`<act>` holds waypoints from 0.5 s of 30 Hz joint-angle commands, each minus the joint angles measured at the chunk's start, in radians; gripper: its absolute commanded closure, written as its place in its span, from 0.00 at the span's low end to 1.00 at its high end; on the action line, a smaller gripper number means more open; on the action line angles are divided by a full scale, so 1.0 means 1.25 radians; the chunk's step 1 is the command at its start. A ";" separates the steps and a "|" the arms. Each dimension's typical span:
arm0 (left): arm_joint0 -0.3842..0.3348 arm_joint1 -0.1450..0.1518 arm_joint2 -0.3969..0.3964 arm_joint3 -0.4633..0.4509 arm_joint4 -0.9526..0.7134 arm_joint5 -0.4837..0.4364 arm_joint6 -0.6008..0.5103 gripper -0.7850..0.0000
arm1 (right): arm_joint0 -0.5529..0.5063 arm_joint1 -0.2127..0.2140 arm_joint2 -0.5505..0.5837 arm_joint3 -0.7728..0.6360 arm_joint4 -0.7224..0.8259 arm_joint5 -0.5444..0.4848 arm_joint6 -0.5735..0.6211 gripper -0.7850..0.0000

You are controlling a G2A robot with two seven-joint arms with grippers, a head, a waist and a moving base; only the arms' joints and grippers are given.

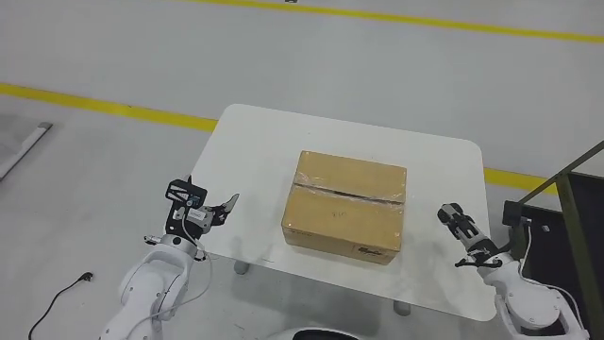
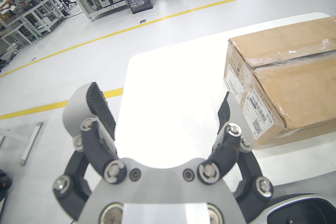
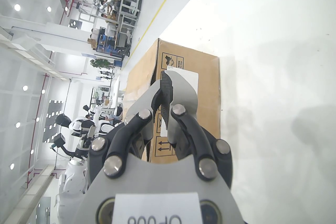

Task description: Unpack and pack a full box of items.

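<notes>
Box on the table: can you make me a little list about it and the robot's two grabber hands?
thing: brown cardboard box, flaps shut
where: middle of the white table
tape: clear, along the top seam
left gripper: open, empty, near one end of the box, not touching
right gripper: shut, empty, near the other end, not touching
unpacking: not started

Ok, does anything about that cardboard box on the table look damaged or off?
The cardboard box looks worn rather than broken: the clear tape along its top seam is wrinkled and ragged, and the top flaps do not sit flush, leaving a dark gap at one end. It sits flat on the table, nothing spilled.
</notes>
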 commanded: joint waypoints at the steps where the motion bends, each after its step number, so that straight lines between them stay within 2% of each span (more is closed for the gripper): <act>1: 0.000 0.000 0.000 0.000 0.000 0.000 0.000 0.00 | 0.002 -0.004 -0.007 -0.006 0.061 0.005 0.009 1.00; 2: 0.000 0.000 0.000 0.000 0.000 0.000 0.000 0.00 | 0.002 -0.006 -0.009 -0.008 0.099 0.010 0.014 1.00; 3: 0.000 0.000 0.000 0.000 0.000 0.000 0.000 0.00 | 0.002 -0.007 -0.010 -0.010 0.125 0.015 0.023 0.92; 4: 0.000 0.000 0.000 0.000 0.000 0.000 0.000 0.00 | 0.003 -0.008 -0.012 -0.010 0.157 0.023 0.035 0.68; 5: 0.000 0.000 0.000 0.000 0.000 0.000 0.000 0.00 | 0.004 -0.009 -0.012 -0.010 0.180 0.031 0.047 0.57; 6: 0.000 0.000 0.000 0.000 0.000 0.000 0.000 0.00 | 0.006 -0.009 -0.011 -0.009 0.194 0.034 0.052 0.53; 8: 0.000 0.000 0.000 0.000 0.000 0.000 0.000 0.00 | 0.007 -0.011 -0.016 -0.007 0.232 0.047 0.069 0.53; 15: 0.000 0.000 0.000 0.000 0.000 0.000 0.000 0.00 | 0.035 -0.015 -0.046 0.024 0.248 0.059 0.082 0.53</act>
